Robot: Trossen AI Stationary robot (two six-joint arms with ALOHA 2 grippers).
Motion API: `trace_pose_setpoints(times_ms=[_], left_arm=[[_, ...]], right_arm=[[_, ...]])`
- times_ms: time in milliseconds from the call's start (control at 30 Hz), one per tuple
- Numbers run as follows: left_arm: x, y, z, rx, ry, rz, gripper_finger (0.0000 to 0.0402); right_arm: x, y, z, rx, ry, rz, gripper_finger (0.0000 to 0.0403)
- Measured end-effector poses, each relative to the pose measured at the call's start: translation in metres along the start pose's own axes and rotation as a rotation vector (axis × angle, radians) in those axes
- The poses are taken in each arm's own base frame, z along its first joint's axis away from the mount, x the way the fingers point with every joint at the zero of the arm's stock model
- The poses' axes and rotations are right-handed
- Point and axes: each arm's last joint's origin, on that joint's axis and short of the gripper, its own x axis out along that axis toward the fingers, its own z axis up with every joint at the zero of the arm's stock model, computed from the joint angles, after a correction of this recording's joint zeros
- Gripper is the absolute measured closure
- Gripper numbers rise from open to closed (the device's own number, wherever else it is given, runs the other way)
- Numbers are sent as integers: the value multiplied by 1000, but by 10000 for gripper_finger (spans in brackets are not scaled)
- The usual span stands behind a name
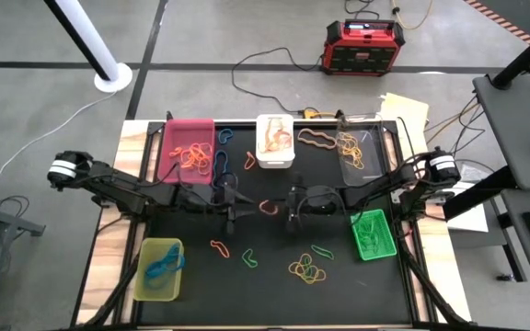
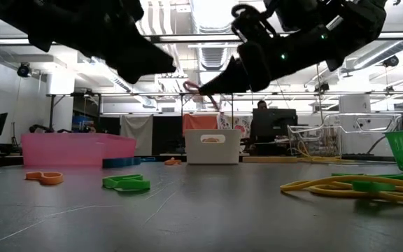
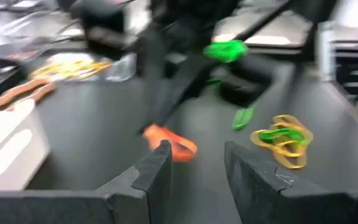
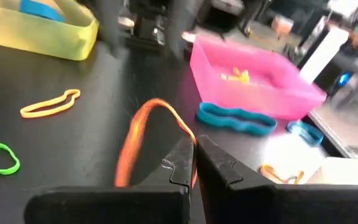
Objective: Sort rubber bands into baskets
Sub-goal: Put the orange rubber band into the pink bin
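Rubber bands (image 1: 305, 270) lie scattered on the black table (image 1: 274, 294) between 5 baskets (image 1: 187, 147), while the right gripper (image 4: 194, 163), above the table's middle, is clenched on 1 orange band (image 4: 135, 140) lifted off it, and the left gripper (image 3: 194, 171) beside it stands parted, grasping nothing.

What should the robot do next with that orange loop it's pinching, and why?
Probably carry it toward a basket. The right end effector is shut on an orange rubber band, lifted clear of the black mat. The pink basket already holds orange bands, so it seems the likely target.
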Motion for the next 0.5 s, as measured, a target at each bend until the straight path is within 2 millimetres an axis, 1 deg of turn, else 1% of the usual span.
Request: trace_pose_setpoints(times_ms=[100, 167, 400, 500], left_arm=[[0, 2, -3, -23, 27, 34, 268], [0, 2, -5, -48, 47, 37, 260], [0, 2, -5, -94, 46, 39, 204], [0, 1, -4, -97, 38, 6, 188]], right_arm=[[-1, 2, 4, -44, -33, 0, 394], [-1, 3, 5, -68, -48, 1, 394], [-2, 5, 10, -121, -90, 6, 394], [-2, 6, 12, -155, -117, 21, 394]])
